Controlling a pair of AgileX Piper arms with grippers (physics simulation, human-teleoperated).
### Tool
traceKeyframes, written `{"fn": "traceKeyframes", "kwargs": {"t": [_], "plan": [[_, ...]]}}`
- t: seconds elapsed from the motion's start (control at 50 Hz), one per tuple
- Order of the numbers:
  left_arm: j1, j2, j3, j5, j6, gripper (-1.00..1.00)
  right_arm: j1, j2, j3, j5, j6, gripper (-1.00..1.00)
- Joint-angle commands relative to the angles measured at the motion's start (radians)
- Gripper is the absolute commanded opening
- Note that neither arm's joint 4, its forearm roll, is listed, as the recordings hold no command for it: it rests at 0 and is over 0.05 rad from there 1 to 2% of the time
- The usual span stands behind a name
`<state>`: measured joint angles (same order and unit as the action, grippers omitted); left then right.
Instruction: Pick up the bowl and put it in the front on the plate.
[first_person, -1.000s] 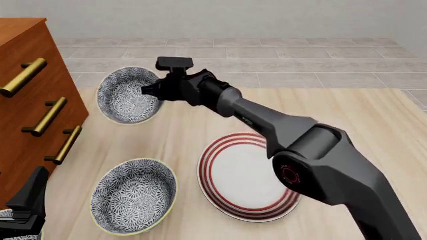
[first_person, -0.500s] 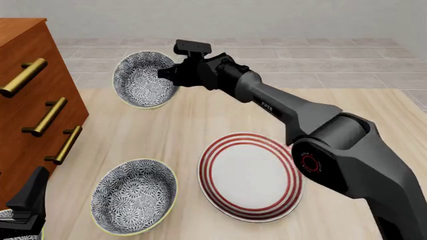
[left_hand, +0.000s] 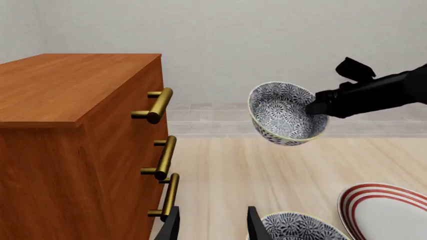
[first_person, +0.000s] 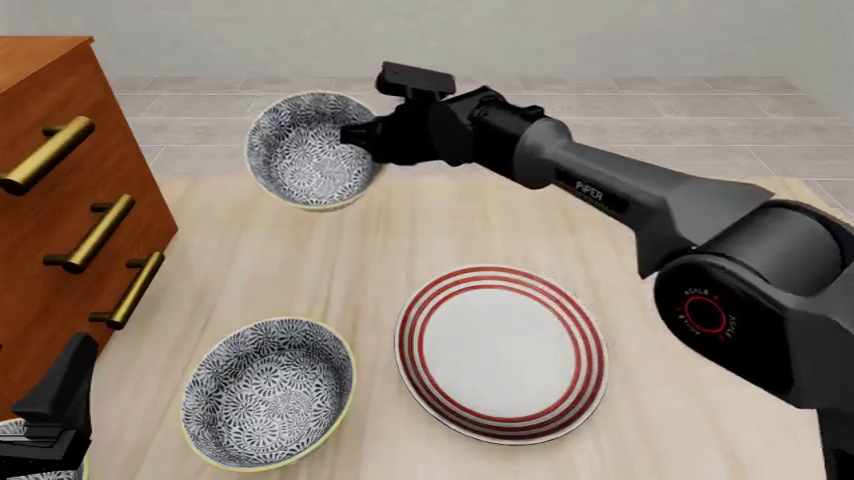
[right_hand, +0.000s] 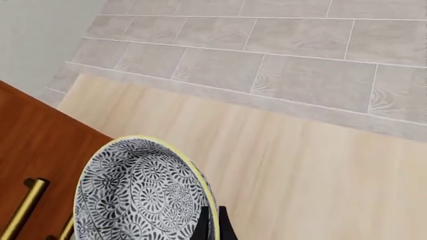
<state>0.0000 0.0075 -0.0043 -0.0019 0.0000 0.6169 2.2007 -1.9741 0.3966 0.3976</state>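
Bowl (first_person: 310, 150), the small deep one with the blue-grey flower pattern and pale yellow rim, hung in the air over the far left part of the table (first_person: 694, 230) in the front view. It was tipped on its side, so its open mouth faced the camera. The right gripper (first_person: 363, 138) pinched the bowl's right rim, fingers closed tight on it. The long dark right arm reached in from the right, passing high above the plate (first_person: 501, 352). That white plate with red rings lay flat on the near side of the table, well apart from the bowl. A wider, flatter bowl (first_person: 270, 392) with the same pattern sat just left of the plate. A brown dresser (first_person: 60, 180) with gold handles stood at the left edge. A bit of the left gripper (first_person: 54, 410) showed in the bottom left corner, too little to tell how it stood.

In the left wrist view, the bowl (left_hand: 285, 114) floated above the table, beside the dresser (left_hand: 73, 135), held at its rim by the right gripper (left_hand: 315, 108). The left gripper's two finger tips (left_hand: 212, 227) stood apart with nothing between them. The plate (left_hand: 390, 212) and the wider bowl (left_hand: 300, 227) peeked in low down.

In the right wrist view, the bowl (right_hand: 140, 192) filled the lower part. The right gripper's thin dark fingers (right_hand: 212, 225) clamped its rim. The dresser (right_hand: 40, 165) stood at the left edge.
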Motion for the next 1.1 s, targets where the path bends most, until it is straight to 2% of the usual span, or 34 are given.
{"fn": "traceKeyframes", "kwargs": {"t": [0.02,0.22,0.46,1.1], "plan": [[0.000,0.000,0.000,0.000,0.000,1.00,0.005,-0.111,0.152,-0.035,0.035,-1.00],[0.000,0.000,0.000,0.000,0.000,1.00,0.027,-0.218,0.307,-0.070,0.068,-1.00],[0.000,0.000,0.000,0.000,0.000,1.00,0.008,-0.325,0.458,-0.096,0.073,-1.00],[0.000,0.000,0.000,0.000,0.000,1.00,-0.088,-0.498,0.736,-0.147,0.099,-1.00]]}}
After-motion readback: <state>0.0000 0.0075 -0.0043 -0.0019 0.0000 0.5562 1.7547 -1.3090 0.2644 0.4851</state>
